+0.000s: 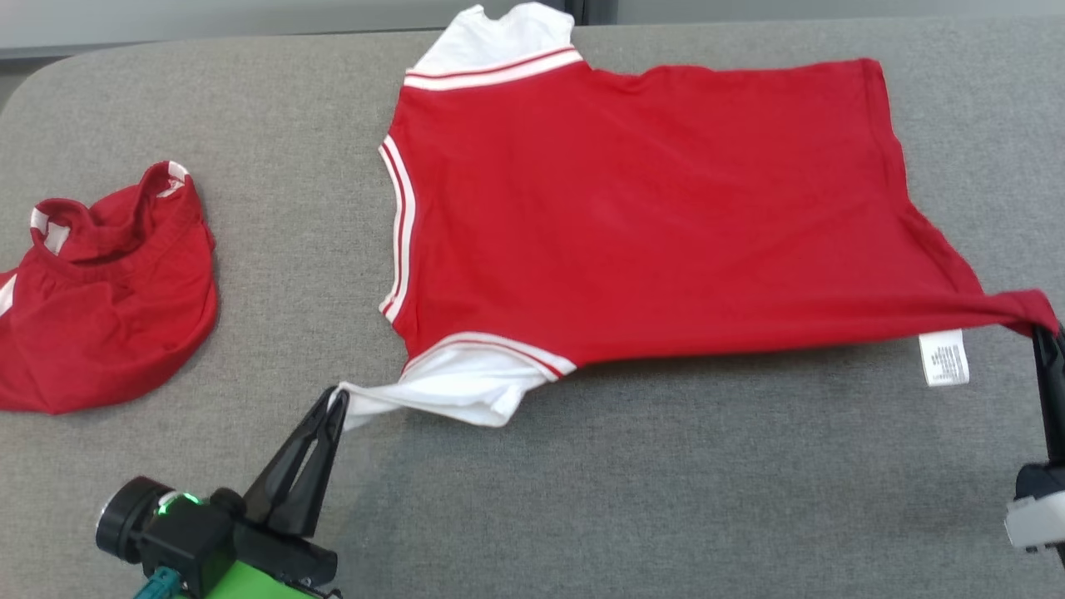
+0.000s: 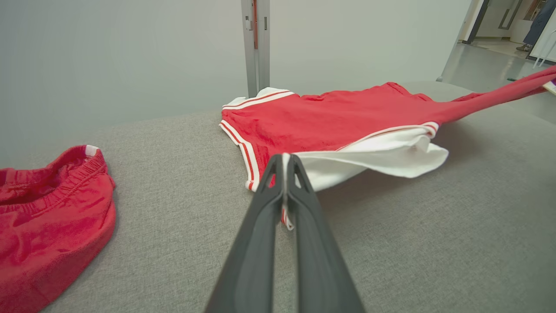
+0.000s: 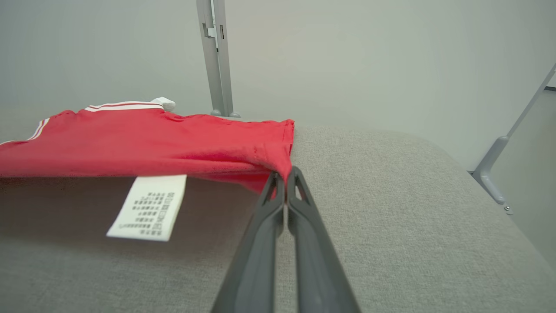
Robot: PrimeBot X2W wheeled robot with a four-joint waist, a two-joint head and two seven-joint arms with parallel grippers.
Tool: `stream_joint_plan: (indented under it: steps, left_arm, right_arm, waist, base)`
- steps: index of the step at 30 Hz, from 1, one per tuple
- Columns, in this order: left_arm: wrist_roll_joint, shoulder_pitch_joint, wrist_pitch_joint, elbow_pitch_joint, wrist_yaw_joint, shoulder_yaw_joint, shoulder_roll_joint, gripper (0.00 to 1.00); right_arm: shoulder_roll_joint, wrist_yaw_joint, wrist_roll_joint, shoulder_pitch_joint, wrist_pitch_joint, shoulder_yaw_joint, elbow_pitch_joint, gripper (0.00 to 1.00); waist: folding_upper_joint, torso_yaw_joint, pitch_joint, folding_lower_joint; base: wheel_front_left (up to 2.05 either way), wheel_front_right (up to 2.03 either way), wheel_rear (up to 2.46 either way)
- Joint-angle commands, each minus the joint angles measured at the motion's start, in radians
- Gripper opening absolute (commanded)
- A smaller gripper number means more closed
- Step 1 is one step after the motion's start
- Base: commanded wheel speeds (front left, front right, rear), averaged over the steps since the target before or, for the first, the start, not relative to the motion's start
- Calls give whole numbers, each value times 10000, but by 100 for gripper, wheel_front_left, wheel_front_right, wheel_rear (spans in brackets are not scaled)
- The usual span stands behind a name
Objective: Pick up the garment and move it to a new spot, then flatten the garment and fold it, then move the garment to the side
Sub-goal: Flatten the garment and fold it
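A red shirt [image 1: 649, 208] with white sleeves and striped trim lies spread across the grey padded table [image 1: 666, 499], its near edge lifted off the surface. My left gripper [image 1: 337, 399] is shut on the tip of the near white sleeve [image 1: 449, 391], pulling it to a point; the left wrist view shows the fingers [image 2: 284, 161] clamped on that white cloth [image 2: 378, 152]. My right gripper [image 1: 1044, 333] is shut on the shirt's near hem corner [image 3: 284, 167], which is stretched taut. A white care label [image 1: 944, 358] hangs below that edge, and the right wrist view shows this label [image 3: 147, 206] too.
A second red garment [image 1: 100, 299], crumpled with an elastic waistband, lies at the table's left; the left wrist view has this garment [image 2: 47, 217] at its left edge. A grey metal post [image 2: 255, 43] stands behind the table. Bare table stretches along the near side.
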State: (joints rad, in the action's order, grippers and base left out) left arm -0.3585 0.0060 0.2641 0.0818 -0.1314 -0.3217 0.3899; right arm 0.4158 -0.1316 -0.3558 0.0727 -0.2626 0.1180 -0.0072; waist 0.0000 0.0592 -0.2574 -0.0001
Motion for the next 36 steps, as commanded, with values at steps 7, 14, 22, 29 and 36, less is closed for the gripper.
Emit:
stream_joint_plan:
  steps: [7,14,22,29,36]
  left_arm:
    - [100,1134,5,563,24,2,-7,0]
    - [140,116,3,232,24,-454,205,0]
    - [99,-1609,3,-784,23,-771,7,0]
    - [268,-3220,3,-1635,23,-1081,-234,0]
    - [212,-4663,3,-2659,23,-1835,-42,0]
  right_arm:
    - [-214,17,238,1530,-30,436,-698,0]
    - [-534,17,358,1303,-28,336,-450,0]
    - [-682,15,129,170,-28,45,578,0]
    - [-605,14,177,-981,-28,27,1238,0]
    - [-329,14,251,-2154,-29,-330,2039,0]
  waist:
    - [0,55,169,1]
    - [0,44,131,1]
    - [0,53,-178,1]
    - [0,123,-776,1]
    - [0,134,-1245,1]
  base:
    - [0,0,0]
    - [0,0,0]
    - [0,0,0]
    - [0,0,0]
    - [0,0,0]
